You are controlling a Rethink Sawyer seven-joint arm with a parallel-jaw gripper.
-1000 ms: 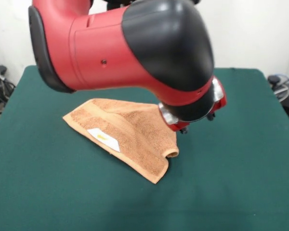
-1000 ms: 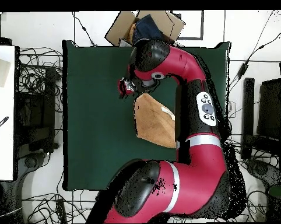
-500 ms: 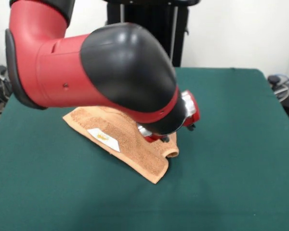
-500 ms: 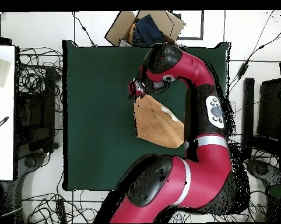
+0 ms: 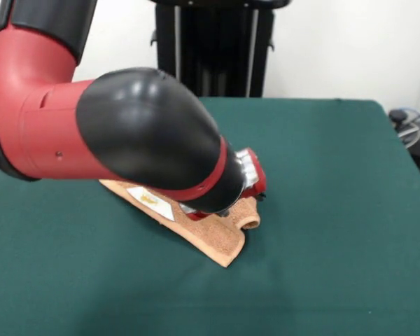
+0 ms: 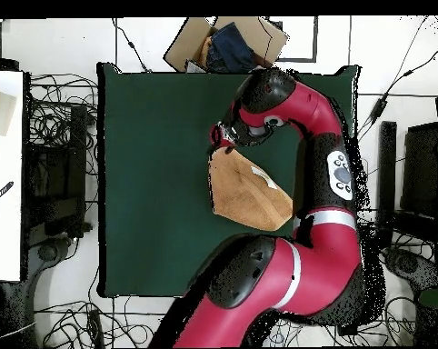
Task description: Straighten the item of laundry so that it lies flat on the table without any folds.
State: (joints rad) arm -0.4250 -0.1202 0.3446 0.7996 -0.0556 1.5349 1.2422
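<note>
Lower now, my gripper (image 5: 232, 204) sits over the towel's (image 5: 220, 241) curled right corner.
Soft, limp terry; I'd pinch that corner. The jaws stand wide open.

Towel (image 5: 220, 238): orange-tan terry cloth, looped and nubby, matt; white label (image 5: 151, 202) on it looks smooth. Table (image 5: 336, 210): dark green felt-like cloth, matt, fine even nap. Arm (image 5: 126, 140): hard plastic-looking shells, red parts semi-gloss, black joint cover smooth with a soft sheen; silvery metal ring at the wrist. Cardboard box (image 6: 191, 45) beyond the table's far edge: plain brown, dull.
</note>
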